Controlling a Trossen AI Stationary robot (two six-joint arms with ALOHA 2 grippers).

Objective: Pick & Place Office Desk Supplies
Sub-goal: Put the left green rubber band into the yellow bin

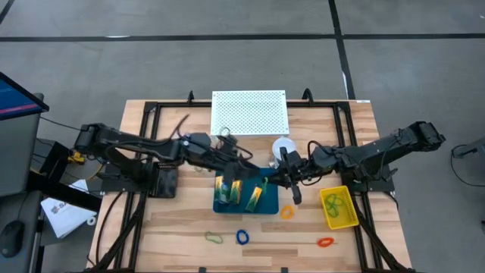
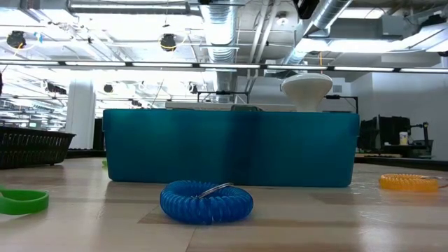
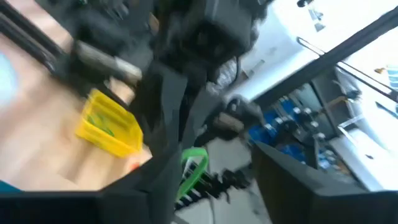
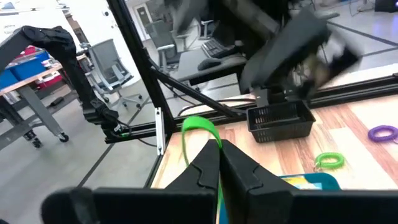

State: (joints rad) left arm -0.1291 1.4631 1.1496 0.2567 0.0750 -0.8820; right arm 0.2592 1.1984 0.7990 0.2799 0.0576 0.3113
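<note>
Over the blue tray (image 1: pixel 244 206) the two arms meet. The right gripper (image 4: pixel 219 148) has its jaws pinched shut on a green loop (image 4: pixel 198 127), while the left gripper (image 1: pixel 227 176) stands parted just beside it. To finish cleanly, I'd say the right arm should carry the loop clear of the left fingers before lowering it, keeping the band from snagging.

No text, label, brand or number can be read on anything here.
</note>
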